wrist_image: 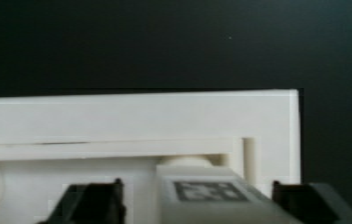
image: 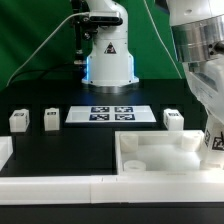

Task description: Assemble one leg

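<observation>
We see the claw (wrist_image: pixel 199 212) open around a small white plastic block-shaped leg (wrist_image: pixel 205 190) with a black-and-white tag. Its dark fingers (wrist_image: pixel 93 205) stand on either side of the leg, and the leg sits clear of the black worktop (image: pixel 60 150), but we judge the leg to be let go. The leg stands on the exterior view's right, on the near right part of the large white square tray-like piece (image: pixel 135 165) with a raised rim. It sits just inside one corner, probably because a leg mounts there. A rounded boss shows beside that corner. Three spare legs (image: pixel 18 120) (image: pixel 51 119) (image: pixel 173 119) wait farther back, flanking the marker board (image: pixel 110 113). Turning the leg still seems to lie ahead, and alignment is the risk.
</observation>
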Motion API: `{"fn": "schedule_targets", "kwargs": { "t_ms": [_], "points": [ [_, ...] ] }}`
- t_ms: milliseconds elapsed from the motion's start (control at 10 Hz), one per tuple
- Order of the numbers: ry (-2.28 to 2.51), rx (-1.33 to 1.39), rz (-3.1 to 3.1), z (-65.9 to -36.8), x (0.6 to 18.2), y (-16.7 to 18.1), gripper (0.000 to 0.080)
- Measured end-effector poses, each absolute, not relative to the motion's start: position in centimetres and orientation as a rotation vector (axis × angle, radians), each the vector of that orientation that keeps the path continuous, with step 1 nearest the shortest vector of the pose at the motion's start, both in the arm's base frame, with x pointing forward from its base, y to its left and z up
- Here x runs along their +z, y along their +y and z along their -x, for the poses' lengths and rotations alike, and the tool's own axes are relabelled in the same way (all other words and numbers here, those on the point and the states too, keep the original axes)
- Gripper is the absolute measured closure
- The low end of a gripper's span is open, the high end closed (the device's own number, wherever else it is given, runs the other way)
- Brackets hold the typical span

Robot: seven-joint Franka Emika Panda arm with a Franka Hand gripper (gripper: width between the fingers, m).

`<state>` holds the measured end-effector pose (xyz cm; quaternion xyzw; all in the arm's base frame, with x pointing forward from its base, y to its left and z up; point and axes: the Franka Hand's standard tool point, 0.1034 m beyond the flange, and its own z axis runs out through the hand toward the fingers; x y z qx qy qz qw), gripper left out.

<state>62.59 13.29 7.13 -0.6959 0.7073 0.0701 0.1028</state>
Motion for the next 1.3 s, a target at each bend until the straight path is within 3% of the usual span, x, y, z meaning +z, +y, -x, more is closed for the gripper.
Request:
{"fn": "schedule_targets", "kwargs": {
  "t_ms": [100,200,1100,1300],
  "points": [
    [2.045,0.232,2.109,-62.07,6.98,13.81,0.0265],
    [1.982,0.248,2.178,-61.6,6.8,14.11,0.0187],
    [0.345,0.01,2.955,-62.03,6.58,14.35,0.015],
    [0.352,0.013,2.955,-62.04,6.56,14.12,0.015]
  ]
}}
